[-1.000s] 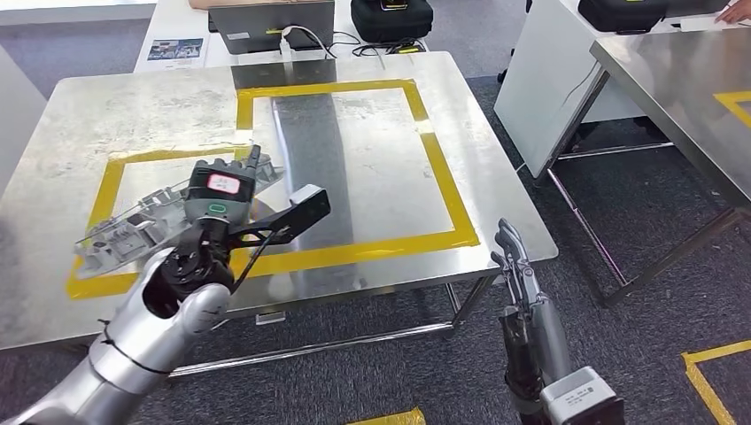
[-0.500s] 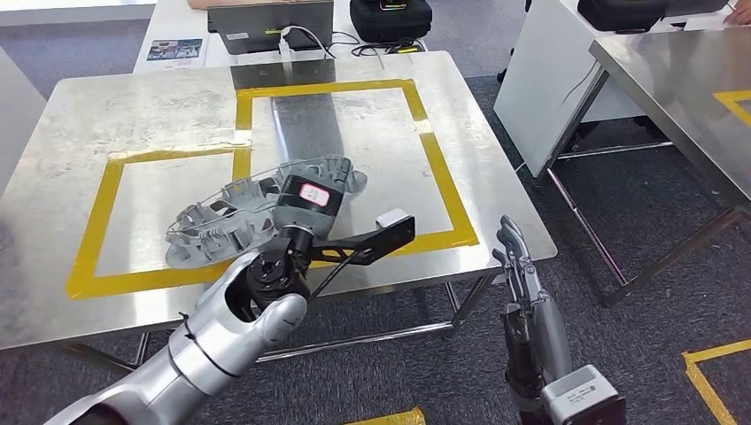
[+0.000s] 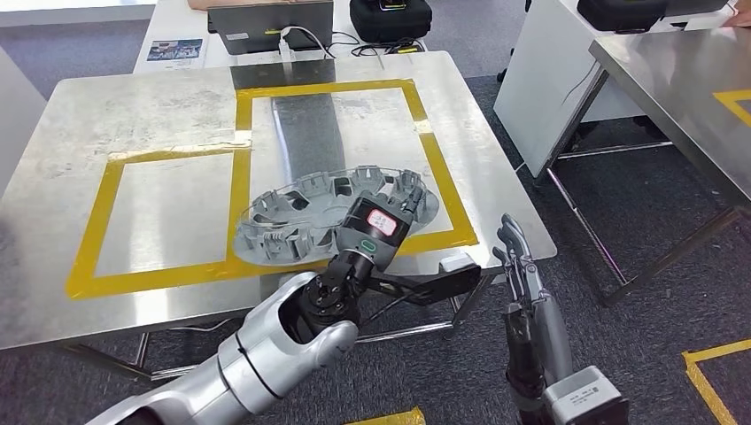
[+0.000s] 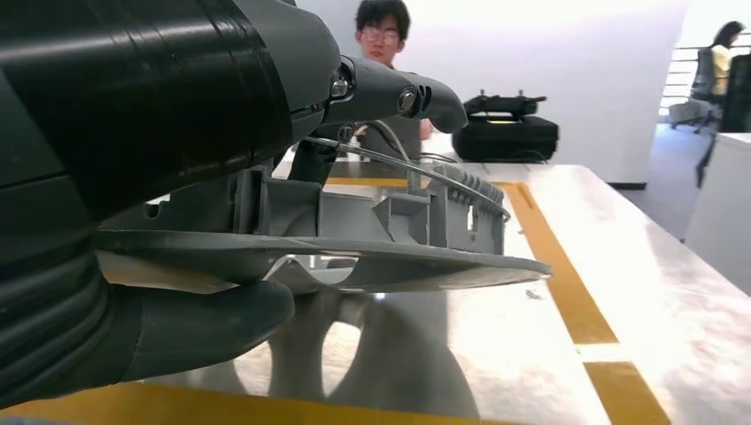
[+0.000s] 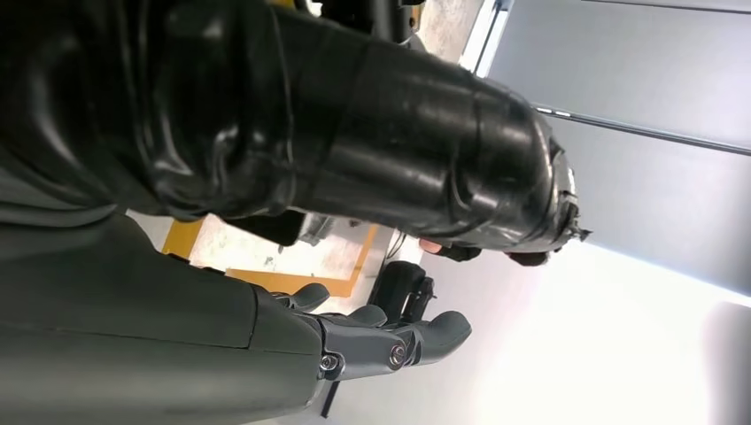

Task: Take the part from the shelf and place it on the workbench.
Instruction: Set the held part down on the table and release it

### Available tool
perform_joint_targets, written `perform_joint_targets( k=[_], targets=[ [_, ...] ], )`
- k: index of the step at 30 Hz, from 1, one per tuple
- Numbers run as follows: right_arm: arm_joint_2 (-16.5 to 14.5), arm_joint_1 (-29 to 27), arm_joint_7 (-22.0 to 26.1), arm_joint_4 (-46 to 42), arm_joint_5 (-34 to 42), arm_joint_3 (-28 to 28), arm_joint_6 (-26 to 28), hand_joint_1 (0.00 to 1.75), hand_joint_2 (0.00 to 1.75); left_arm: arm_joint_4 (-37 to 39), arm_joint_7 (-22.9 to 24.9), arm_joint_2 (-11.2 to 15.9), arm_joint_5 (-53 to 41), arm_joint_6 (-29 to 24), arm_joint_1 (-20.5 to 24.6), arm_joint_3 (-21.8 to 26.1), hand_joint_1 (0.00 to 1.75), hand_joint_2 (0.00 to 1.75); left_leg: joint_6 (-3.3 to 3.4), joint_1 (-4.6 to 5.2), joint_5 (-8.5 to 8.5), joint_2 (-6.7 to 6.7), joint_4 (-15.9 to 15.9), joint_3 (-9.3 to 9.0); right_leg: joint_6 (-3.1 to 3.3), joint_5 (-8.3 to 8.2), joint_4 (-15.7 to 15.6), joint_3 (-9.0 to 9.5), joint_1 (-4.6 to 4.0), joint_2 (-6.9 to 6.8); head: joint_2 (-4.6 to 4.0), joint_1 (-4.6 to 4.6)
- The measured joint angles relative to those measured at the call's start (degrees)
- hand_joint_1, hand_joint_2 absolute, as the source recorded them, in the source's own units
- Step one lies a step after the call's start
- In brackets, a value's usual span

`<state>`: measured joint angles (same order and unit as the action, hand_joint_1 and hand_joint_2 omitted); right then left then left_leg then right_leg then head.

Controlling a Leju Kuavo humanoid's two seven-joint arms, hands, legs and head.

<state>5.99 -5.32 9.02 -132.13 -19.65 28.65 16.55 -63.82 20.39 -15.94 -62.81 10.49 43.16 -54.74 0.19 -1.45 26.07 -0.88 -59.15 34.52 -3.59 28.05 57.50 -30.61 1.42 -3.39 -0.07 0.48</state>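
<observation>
The part (image 3: 310, 217) is a grey round casting with ribs around its rim. My left hand (image 3: 379, 223) grips it at its near right edge, above the front of the right yellow-taped rectangle on the steel workbench (image 3: 133, 115). In the left wrist view the thumb (image 4: 186, 323) lies under the part (image 4: 372, 239) and the fingers (image 4: 390, 93) lie over it; the part hangs level, just above the tabletop (image 4: 673, 292). My right hand (image 3: 521, 266) stands off the workbench's front right corner with straight fingers (image 5: 390, 341), holding nothing.
A second steel table (image 3: 682, 80) stands to the right across a carpeted aisle. A white table behind the workbench carries a grey laptop (image 3: 270, 22) and a black case (image 3: 391, 18). A person (image 4: 383, 53) stands beyond the workbench.
My left arm has carried the part to the right, from over the left taped rectangle to the front of the right one. The right hand has stayed where it was.
</observation>
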Motion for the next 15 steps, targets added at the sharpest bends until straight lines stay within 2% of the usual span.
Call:
perform_joint_targets(
  k=[8, 11, 15],
  targets=[
    [-0.09, 1.03, 0.72, 0.13, 1.47, 0.06, -0.5, 0.0, 0.0, 4.03, -5.83, -2.15, -0.05, -4.95, -0.28, -1.53, 1.75, 1.75, 0.01, 0.01, -0.01, 0.01, 0.01, 0.01, 0.0, 0.0, 0.01, 0.0, 0.01, 0.0, 0.0, 0.05],
    [-0.15, 1.19, 0.83, 0.17, 1.61, 0.25, -0.48, 0.0, 0.0, 5.7, -6.09, -2.73, -0.54, -5.54, -0.5, -2.1, 1.75, 1.75, 0.01, 0.02, -0.01, 0.0, 0.01, 0.02, 0.0, 0.0, 0.01, 0.01, 0.01, 0.0, 0.0, 0.09],
    [-0.15, 1.17, 0.79, 0.17, 1.59, 0.55, -0.21, 0.0, 0.0, 7.69, -4.28, -2.12, -1.56, -5.18, -1.18, -2.54, 1.75, 1.75, 0.01, 0.01, -0.01, 0.0, 0.03, 0.01, 0.0, 0.0, 0.02, 0.02, 0.0, 0.0, 0.0, 0.06]
  ],
)
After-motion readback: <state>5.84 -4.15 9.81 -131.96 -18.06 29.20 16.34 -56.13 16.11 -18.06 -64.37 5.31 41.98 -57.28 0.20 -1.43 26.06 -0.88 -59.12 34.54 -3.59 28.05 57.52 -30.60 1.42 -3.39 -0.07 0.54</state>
